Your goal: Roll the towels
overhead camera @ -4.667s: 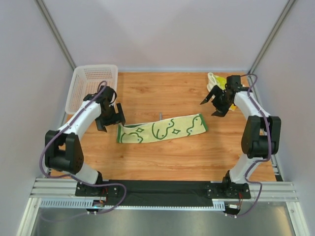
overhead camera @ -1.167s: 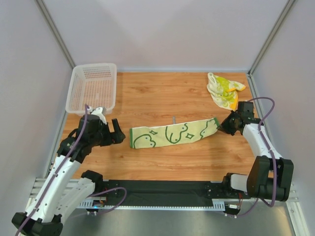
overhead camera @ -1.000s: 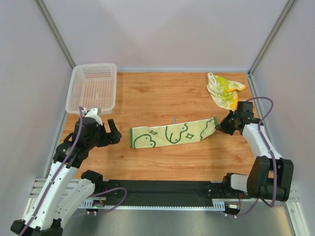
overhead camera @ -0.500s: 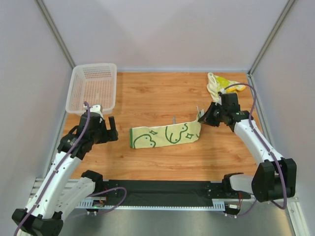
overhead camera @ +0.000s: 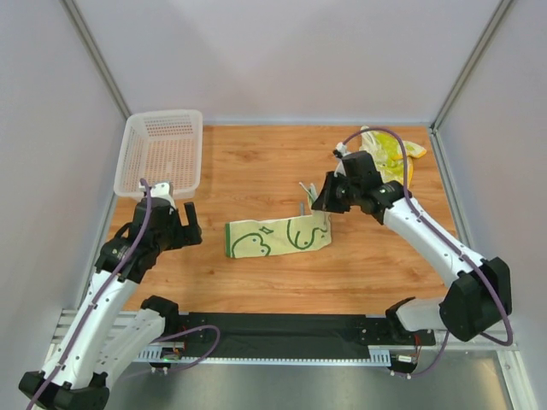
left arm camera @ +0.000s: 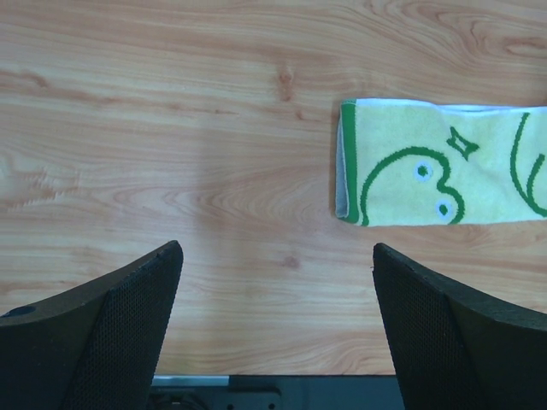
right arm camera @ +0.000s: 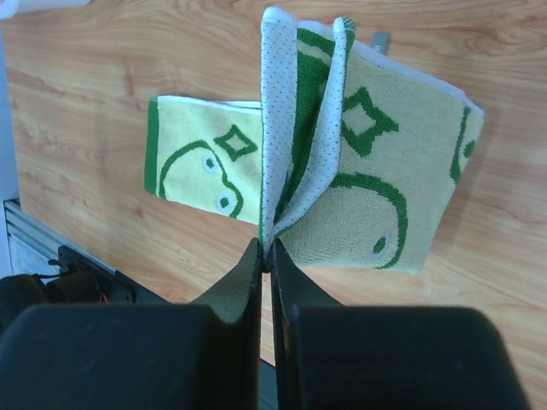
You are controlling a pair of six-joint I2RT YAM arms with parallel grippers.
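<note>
The cream towel with green line pattern point(overhead camera: 272, 237) lies mid-table. My right gripper point(overhead camera: 318, 203) is shut on its right end, which is lifted and folded back over the flat part. In the right wrist view the pinched edge point(right arm camera: 295, 128) stands up from my right gripper point(right arm camera: 267, 256), above the rest of the towel point(right arm camera: 402, 179). My left gripper point(overhead camera: 178, 224) hovers open to the left of the towel, touching nothing. The left wrist view shows the towel's left end point(left arm camera: 427, 166) beyond the open gripper point(left arm camera: 273, 256). The second towel point(overhead camera: 395, 152), with yellow-green blotches, lies crumpled at the back right, partly behind my right arm.
A white mesh basket point(overhead camera: 162, 149) stands at the back left corner. Bare wooden table point(overhead camera: 256, 171) lies between basket and towels. White walls close in the table on three sides, and the black rail runs along the near edge point(overhead camera: 282, 329).
My right gripper has carried the towel's right end up and to the left, folding it over the flat part. The left arm has hardly moved and stays open.
</note>
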